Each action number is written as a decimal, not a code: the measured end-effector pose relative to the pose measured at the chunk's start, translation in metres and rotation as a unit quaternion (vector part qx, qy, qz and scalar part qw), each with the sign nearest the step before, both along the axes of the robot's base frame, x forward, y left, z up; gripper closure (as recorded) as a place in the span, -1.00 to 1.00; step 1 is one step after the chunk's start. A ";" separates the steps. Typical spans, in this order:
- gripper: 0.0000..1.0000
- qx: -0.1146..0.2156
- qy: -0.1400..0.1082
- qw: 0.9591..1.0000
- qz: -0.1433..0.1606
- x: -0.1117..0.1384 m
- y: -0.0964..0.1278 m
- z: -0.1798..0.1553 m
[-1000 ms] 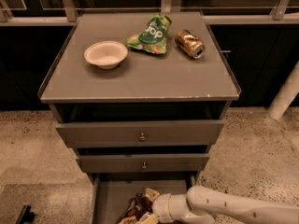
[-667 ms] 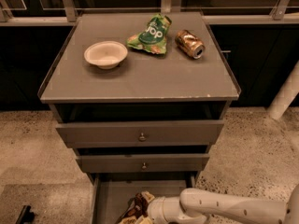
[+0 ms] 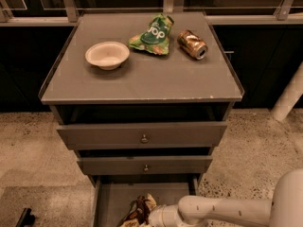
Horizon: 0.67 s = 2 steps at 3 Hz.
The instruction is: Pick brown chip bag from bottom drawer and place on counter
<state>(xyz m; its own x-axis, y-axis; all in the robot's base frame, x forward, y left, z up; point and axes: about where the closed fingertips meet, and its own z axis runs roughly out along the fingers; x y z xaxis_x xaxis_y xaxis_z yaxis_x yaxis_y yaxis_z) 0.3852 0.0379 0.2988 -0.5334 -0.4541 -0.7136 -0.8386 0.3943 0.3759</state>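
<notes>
The brown bag (image 3: 140,209) lies in the bottom drawer (image 3: 112,201), at six o'clock from the tabletop (image 3: 142,79), its lower end cut off by the edge of view. The claw (image 3: 152,216) is at the bag's four o'clock side, seemingly touching it. I cannot tell how far open it is or whether it has hold. Crinkled foil like this is probably light, soft, slippery and easily crushed, so a pinch across a flat end seam would likely hold best.
</notes>
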 end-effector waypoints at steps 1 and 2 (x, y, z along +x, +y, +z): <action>-1.00 -0.017 0.015 1.000 -0.014 -0.003 -0.005 -0.018; -1.00 -0.025 0.017 0.999 -0.031 -0.002 -0.005 -0.027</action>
<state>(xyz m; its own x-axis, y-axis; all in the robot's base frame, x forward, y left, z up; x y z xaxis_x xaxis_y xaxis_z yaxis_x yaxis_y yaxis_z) 0.3837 0.0326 0.2723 -0.5845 -0.4543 -0.6722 -0.7996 0.4632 0.3822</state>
